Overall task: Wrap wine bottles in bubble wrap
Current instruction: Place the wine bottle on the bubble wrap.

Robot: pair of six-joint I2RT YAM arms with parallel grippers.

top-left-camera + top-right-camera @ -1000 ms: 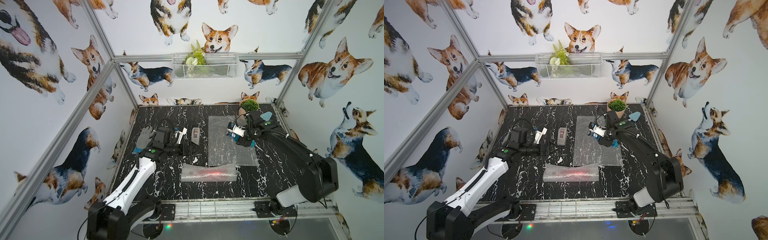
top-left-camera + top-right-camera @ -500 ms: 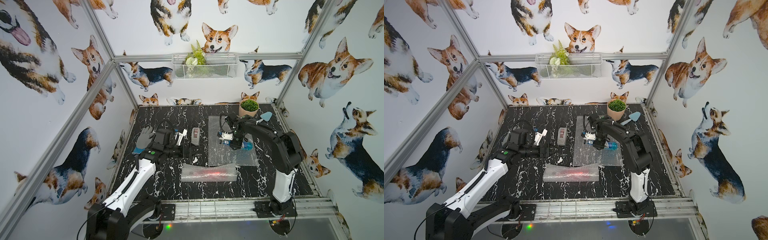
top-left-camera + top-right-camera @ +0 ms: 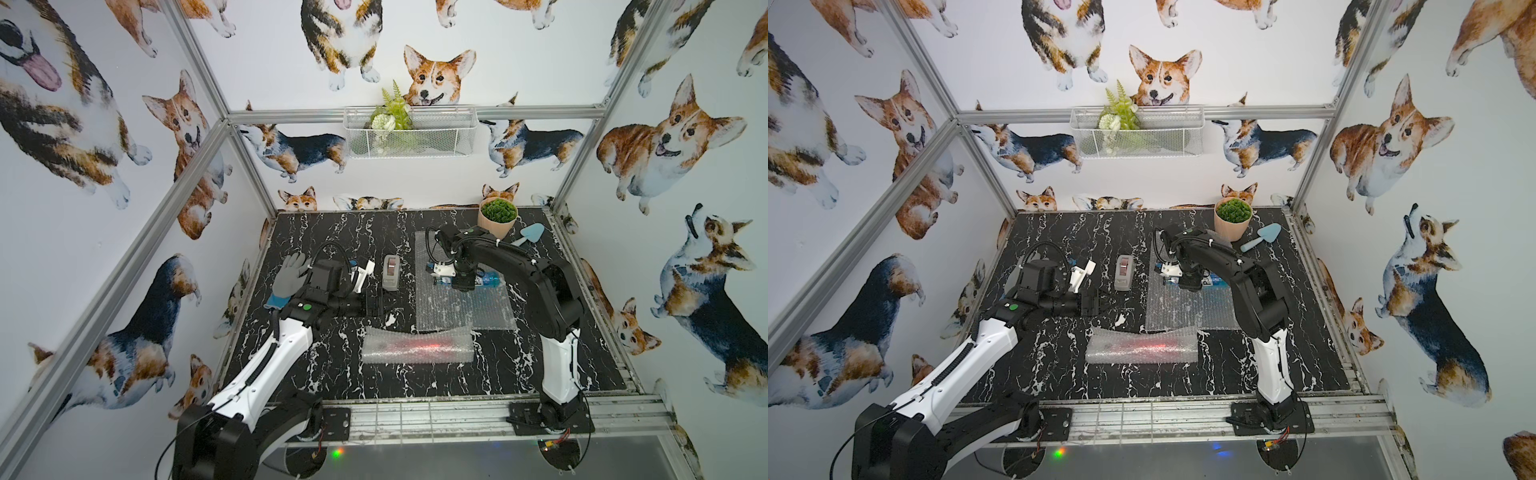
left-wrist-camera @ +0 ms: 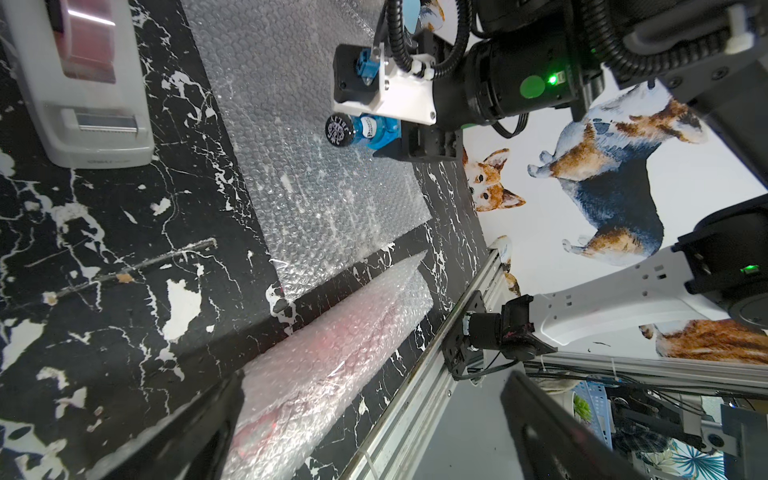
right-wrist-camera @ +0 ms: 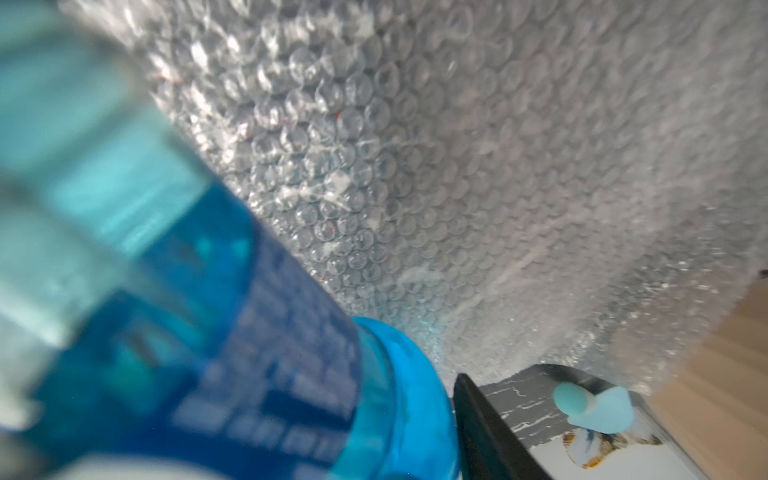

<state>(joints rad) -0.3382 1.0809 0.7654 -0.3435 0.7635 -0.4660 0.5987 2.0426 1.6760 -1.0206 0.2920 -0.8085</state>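
The blue wine bottle lies level, cap pointing left, with my right gripper shut on its body. It hangs low over a flat bubble wrap sheet; whether it touches the sheet I cannot tell. In the left wrist view the bottle shows its dark cap. In the right wrist view it fills the frame beside one dark finger. The red wine bottle lies inside a bubble wrap roll near the front. My left gripper is open and empty.
A grey tape dispenser stands left of the flat sheet. A grey glove lies at the far left. A potted plant and a light blue trowel sit at the back right. The metal rail runs along the front.
My right arm has folded up and carried the blue bottle a little left and forward, over the flat sheet. The left arm has hardly moved.
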